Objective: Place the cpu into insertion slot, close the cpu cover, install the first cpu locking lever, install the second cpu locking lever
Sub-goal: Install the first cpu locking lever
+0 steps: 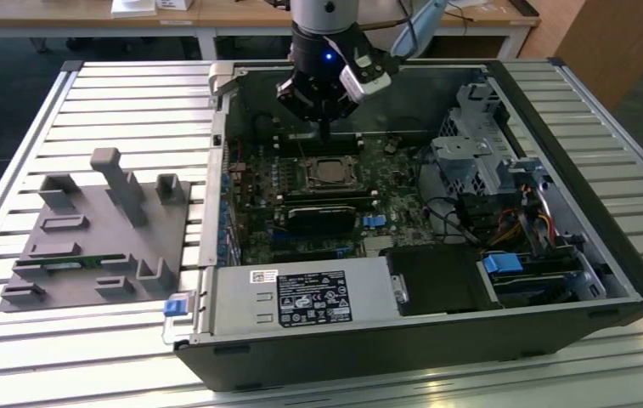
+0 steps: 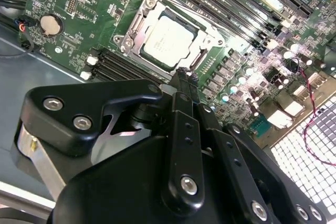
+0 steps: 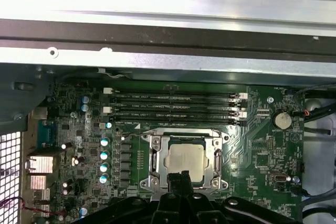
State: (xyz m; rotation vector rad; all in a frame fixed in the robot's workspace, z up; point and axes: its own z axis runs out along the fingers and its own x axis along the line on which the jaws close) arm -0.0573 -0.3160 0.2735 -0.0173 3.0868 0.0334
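The cpu (image 1: 324, 173) lies flat in the socket on the green motherboard, its dull grey top showing in both wrist views (image 2: 167, 42) (image 3: 187, 162). The cpu cover (image 2: 132, 29) (image 3: 154, 160), a silvery frame, lies down around it. A thin wire lever (image 3: 137, 132) runs along one side of the socket. My gripper (image 1: 324, 136) hangs just above the socket's far edge in the exterior view. Its black fingers are pressed together with nothing between them, the tips (image 2: 182, 78) (image 3: 178, 179) close to the frame's edge.
The open computer case (image 1: 593, 246) lies on a slatted metal table. Inside are memory slots (image 3: 176, 106), a black block (image 1: 321, 219), a drive cage (image 1: 474, 161), cables (image 1: 457, 212) and a power supply (image 1: 298, 297). A grey fixture (image 1: 100, 229) sits on the exterior view's left.
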